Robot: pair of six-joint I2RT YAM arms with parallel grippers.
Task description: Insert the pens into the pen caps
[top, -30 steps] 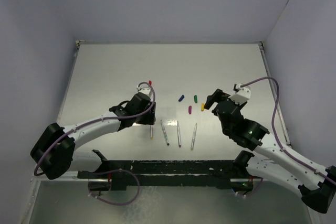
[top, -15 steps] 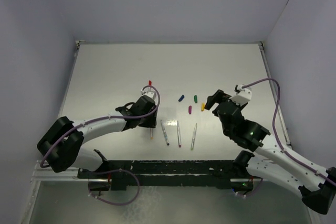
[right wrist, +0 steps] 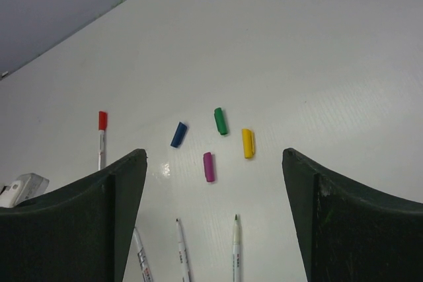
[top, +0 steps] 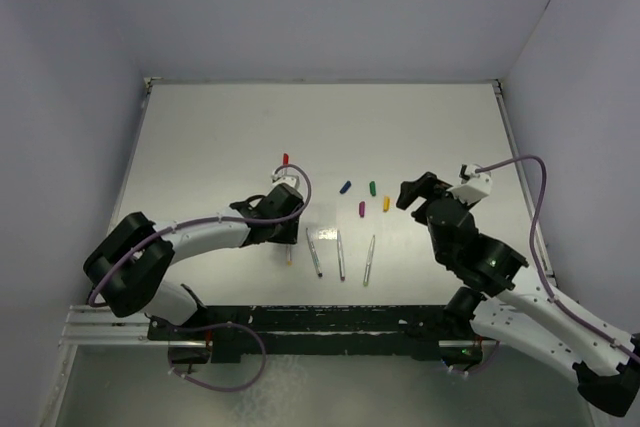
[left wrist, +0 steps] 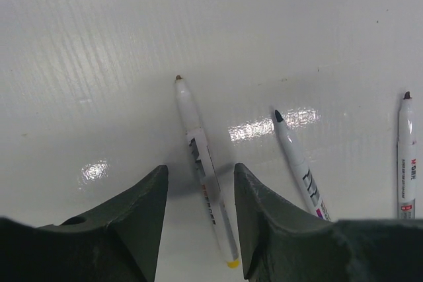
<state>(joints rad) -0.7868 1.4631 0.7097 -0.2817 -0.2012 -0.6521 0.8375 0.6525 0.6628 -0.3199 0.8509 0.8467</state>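
Note:
My left gripper [left wrist: 199,170] is open and low over the table. Its two fingers straddle a pale pen with a yellow end [left wrist: 198,156], with a gap on each side. Two more pens [left wrist: 297,163] [left wrist: 407,156] lie to its right. From above, the left gripper [top: 283,225] hides the top of that pen [top: 289,253]. The other three loose pens [top: 314,252] [top: 340,255] [top: 369,259] lie in a row beside it. My right gripper [right wrist: 213,156] hangs wide open to the right of the blue [right wrist: 179,134], green [right wrist: 220,121], yellow [right wrist: 247,143] and purple [right wrist: 209,166] pen caps.
A pen wearing a red cap [top: 285,162] lies behind the left gripper and also appears in the right wrist view [right wrist: 102,138]. The table's raised rim [top: 148,87] borders the white surface. A black rail [top: 320,322] runs along the near edge.
The left gripper has moved down over the yellow-ended pen, and its jaws have narrowed. The right wrist has drifted slightly to the right.

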